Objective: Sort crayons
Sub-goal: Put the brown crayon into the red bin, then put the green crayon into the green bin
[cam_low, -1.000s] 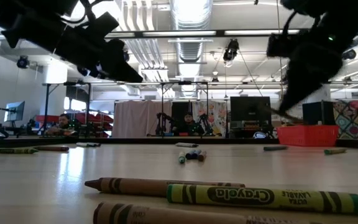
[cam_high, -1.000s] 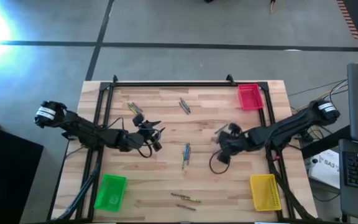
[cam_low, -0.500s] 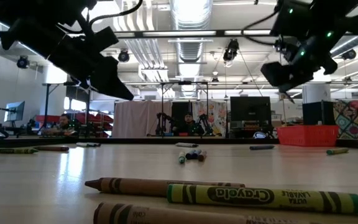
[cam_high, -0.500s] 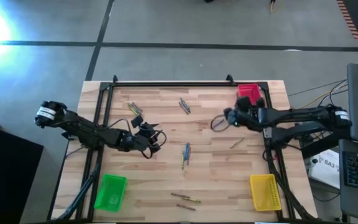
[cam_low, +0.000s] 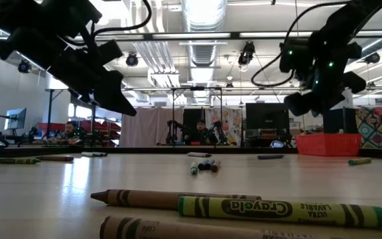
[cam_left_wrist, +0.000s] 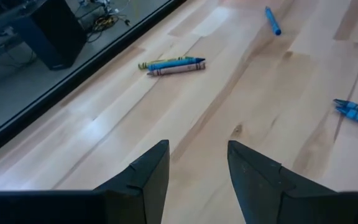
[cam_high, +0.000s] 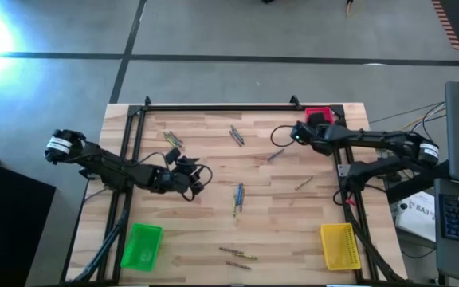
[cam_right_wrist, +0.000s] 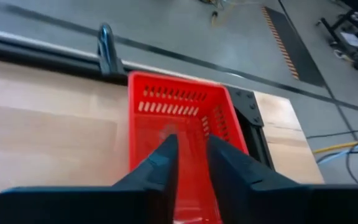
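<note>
Overhead, the right claw (cam_high: 319, 126) hangs at the near edge of the red tray (cam_high: 319, 114) in the upper right of the frame, its fingers (cam_right_wrist: 159, 168) slightly apart with only a narrow gap between them and the red mesh showing through; no crayon can be made out in that gap. This looks like the drop-off step of the sort, with the claw poised over the red tray's mouth. Whether anything already lies inside the tray cannot be told.

Meanwhile the left claw (cam_high: 188, 171) hovers left of centre above the wooden tabletop (cam_high: 213, 215), fingers (cam_left_wrist: 148, 177) apart and holding nothing, pointed toward a small cluster of three crayons (cam_left_wrist: 171, 65) ahead of it.

Elsewhere, crayons remain scattered: a cluster near the middle of the tabletop (cam_high: 237, 198), others near the top centre (cam_high: 236, 136), some along the bottom edge (cam_high: 237, 256), a lone one right of centre (cam_high: 303, 184) and another just left of the right claw (cam_high: 275, 155). A green tray (cam_high: 141, 245) sits at lower left and a yellow tray (cam_high: 339, 245) at lower right.

Most of the sorting appears undone. The next move likely calls for the right arm to swing away from the tray toward a nearby loose crayon, lining its fingers across the thin stick before closing.
</note>
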